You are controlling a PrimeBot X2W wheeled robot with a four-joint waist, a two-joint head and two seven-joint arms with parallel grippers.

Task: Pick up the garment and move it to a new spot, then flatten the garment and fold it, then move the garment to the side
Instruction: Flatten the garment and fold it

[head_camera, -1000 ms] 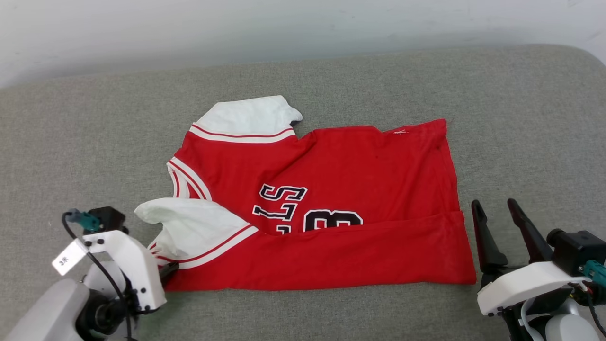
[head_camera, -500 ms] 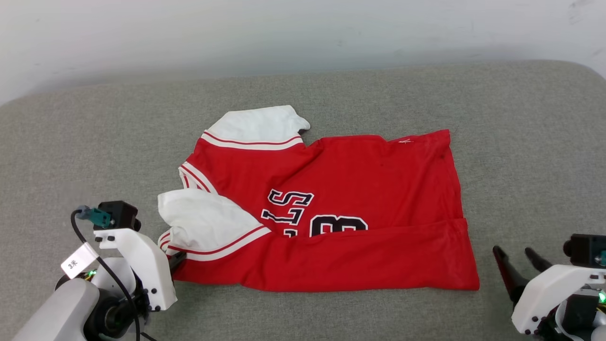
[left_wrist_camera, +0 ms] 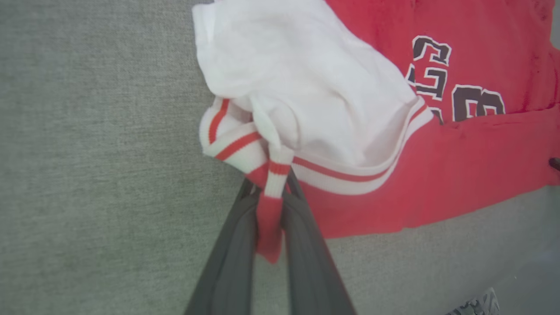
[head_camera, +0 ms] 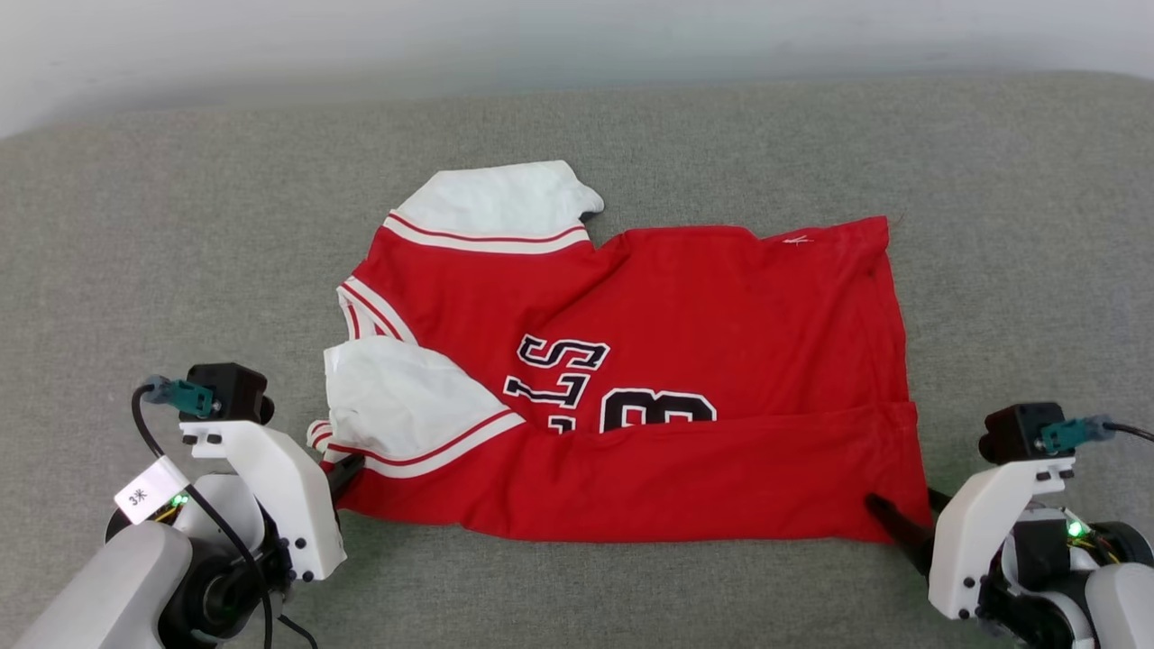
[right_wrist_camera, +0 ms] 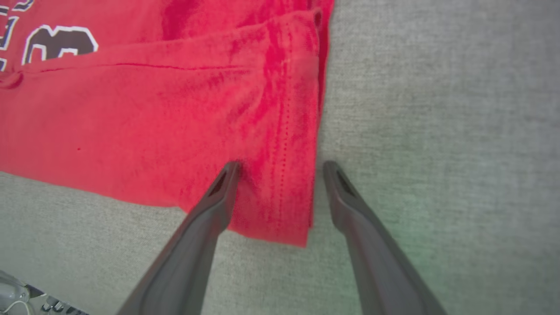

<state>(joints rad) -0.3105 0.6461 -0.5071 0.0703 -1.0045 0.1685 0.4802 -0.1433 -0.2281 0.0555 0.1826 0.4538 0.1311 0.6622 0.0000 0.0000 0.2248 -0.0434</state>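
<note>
You have the garment [head_camera: 685,361] lying spread on the grey fabric surface [head_camera: 180,225], collar end toward your left and hem toward your right, roughly midway between the two arms. Your left hand [left_wrist_camera: 269,183] is clamped on it. In the left wrist view the two dark fingers are pinched together on a strip of striped trim [left_wrist_camera: 275,168] and a tongue of red cloth at the near-left corner. That corner sits just under the near sleeve [head_camera: 397,401], which lies rumpled over the chest. Your right hand [right_wrist_camera: 280,168] has its fingers apart and holds nothing. It straddles the near-right corner, one fingertip resting on the red cloth and the other on the surface just beside the hem [right_wrist_camera: 302,122]. As for progress, I judge the pick-up, the relocation and most of the flattening to be done, since the body lies fairly smooth. A first fold looks to be in place too: a red band [head_camera: 676,478] along the near edge lies doubled over the front and covers the lower part of the lettering [head_camera: 613,388]. The far sleeve [head_camera: 496,203] sticks out unfolded beyond the far edge, so the shape is not yet tidy. What remains, as I read it, is to close the right hand on its corner, fold until the sleeves are tucked in and the bundle is compact, and then shift it to the side.
</note>
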